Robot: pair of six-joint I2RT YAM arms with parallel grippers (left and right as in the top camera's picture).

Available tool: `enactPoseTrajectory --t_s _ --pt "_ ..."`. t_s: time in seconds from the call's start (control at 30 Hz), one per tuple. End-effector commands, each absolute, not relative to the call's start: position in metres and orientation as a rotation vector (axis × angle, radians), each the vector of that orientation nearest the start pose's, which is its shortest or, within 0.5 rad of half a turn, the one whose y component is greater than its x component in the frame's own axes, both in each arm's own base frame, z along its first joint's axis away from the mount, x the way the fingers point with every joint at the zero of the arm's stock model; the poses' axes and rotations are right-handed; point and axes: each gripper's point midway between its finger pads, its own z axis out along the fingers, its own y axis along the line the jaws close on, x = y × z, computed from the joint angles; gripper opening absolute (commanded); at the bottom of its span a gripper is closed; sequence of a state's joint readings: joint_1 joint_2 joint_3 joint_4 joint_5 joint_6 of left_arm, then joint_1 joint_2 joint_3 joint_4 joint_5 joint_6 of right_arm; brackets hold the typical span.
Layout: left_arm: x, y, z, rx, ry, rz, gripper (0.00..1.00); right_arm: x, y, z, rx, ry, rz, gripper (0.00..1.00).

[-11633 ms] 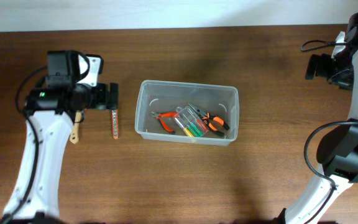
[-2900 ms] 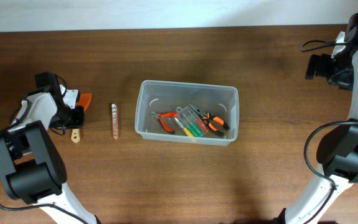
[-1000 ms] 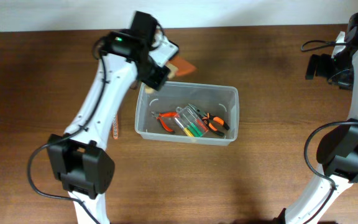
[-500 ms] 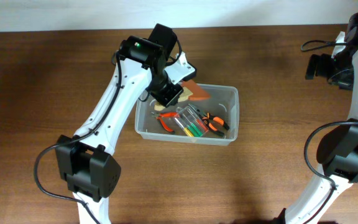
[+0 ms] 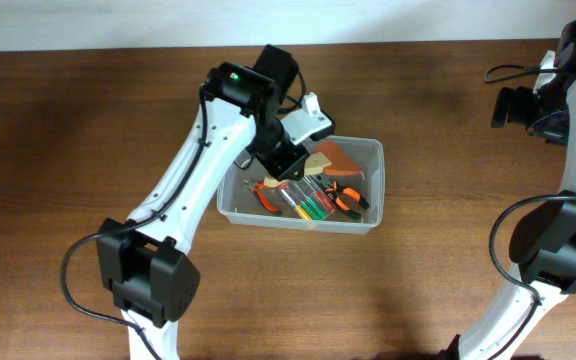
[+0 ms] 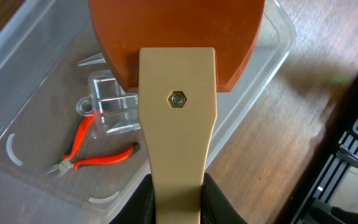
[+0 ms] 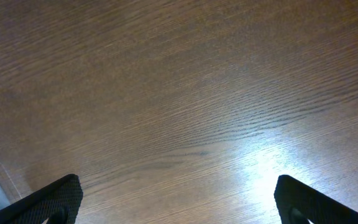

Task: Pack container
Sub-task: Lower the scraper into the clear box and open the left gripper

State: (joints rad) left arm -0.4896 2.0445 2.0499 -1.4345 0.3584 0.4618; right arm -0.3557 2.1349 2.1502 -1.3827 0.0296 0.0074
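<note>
Left gripper [image 6: 178, 200], jaws clamped on the cream handle of the scraper [image 6: 178, 146], now hangs over the container [image 5: 230, 210] at the centre of the table [image 5: 448, 280], farther in than a moment ago; wrist view alone shows the handle's bolt [image 6: 178, 99]; right gripper [image 7: 179, 202] gapes far right, unmoved

Clear plastic container [image 5: 233, 205] standing upright and open-topped on the wooden bench [image 5: 438, 260].

It is a translucent rectangular bin with rounded corners and a raised rim, its long sides running left to right, near the middle of the bench. Inside, on its floor [image 6: 36, 118], lie orange-handled pliers [image 5: 265, 192], a small clear case of coloured screwdrivers [image 5: 308, 198] and a second orange-and-black pair of pliers [image 5: 346, 197]. A scraper [image 5: 333, 157] with a rust-brown blade hangs over its far side.
</note>
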Motion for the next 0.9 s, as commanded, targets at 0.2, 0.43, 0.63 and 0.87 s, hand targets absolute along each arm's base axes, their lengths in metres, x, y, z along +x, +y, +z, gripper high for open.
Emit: enactPoseTrajectory --t_s 0.2,0.43,0.63,0.87 --pt "0.338 -0.246 0.17 1.462 2.585 -0.396 0.02 0.424 -0.163 0.158 0.548 2.899 -0.101 0.99" --pt "0.341 -0.247 0.149 1.463 2.589 -0.394 0.02 0.424 -0.163 0.158 0.548 2.899 -0.101 0.99" --pt "0.35 -0.252 0.144 1.451 2.555 -0.39 0.02 0.424 -0.163 0.158 0.548 2.899 -0.101 0.99" --pt "0.351 -0.252 0.111 1.469 2.608 -0.397 0.02 0.424 -0.163 0.158 0.548 2.899 -0.101 0.99"
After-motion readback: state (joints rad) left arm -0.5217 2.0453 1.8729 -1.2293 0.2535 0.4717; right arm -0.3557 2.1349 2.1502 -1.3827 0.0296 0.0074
